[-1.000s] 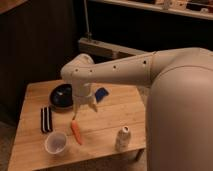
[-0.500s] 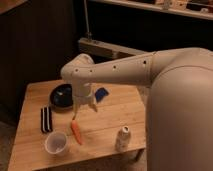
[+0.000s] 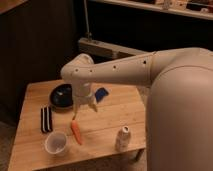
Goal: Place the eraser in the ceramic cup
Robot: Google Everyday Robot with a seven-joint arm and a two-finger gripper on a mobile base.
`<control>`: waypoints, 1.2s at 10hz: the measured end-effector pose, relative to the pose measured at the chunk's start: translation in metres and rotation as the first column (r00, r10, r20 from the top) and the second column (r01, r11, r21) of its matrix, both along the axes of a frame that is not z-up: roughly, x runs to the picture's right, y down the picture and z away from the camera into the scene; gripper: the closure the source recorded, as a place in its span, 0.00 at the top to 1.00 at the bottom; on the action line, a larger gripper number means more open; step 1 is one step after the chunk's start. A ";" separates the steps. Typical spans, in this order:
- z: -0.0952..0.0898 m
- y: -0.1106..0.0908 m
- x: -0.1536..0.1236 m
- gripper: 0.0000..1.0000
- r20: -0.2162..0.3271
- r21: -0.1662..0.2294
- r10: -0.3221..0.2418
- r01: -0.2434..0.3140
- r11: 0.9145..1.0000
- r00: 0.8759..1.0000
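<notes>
Nothing appears to have moved over the last second: arm, gripper (image 3: 84,110) and every object sit where they did. The gripper hangs pointing down over the middle of the bench (image 3: 125,112), just above the far end of the carrot (image 3: 76,132) and between the dark bowl (image 3: 62,95) and the blue object (image 3: 101,94). Its fingers (image 3: 93,105) look spread and hold nothing. The eraser (image 3: 46,119) lies flat on the left of the bench, its length running near to far, untouched and to the left of the gripper. The ceramic cup (image 3: 56,143) stands upright near the front edge, just right of the eraser's near end, mouth up and ready to receive it. A small can (image 3: 123,137) stands apart to the right. The gripper seems poised for a reach to the left, with the grasp not yet begun.
</notes>
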State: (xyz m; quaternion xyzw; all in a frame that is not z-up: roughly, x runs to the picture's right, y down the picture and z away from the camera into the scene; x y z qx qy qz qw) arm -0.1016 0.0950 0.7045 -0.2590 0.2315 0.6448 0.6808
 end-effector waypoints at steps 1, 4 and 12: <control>0.000 0.000 0.000 0.65 0.000 0.000 0.000 0.000 1.000 1.000; 0.000 0.000 0.000 0.65 0.000 0.000 0.000 0.000 1.000 1.000; 0.036 -0.077 -0.071 0.65 0.153 0.154 0.028 -0.051 0.987 0.988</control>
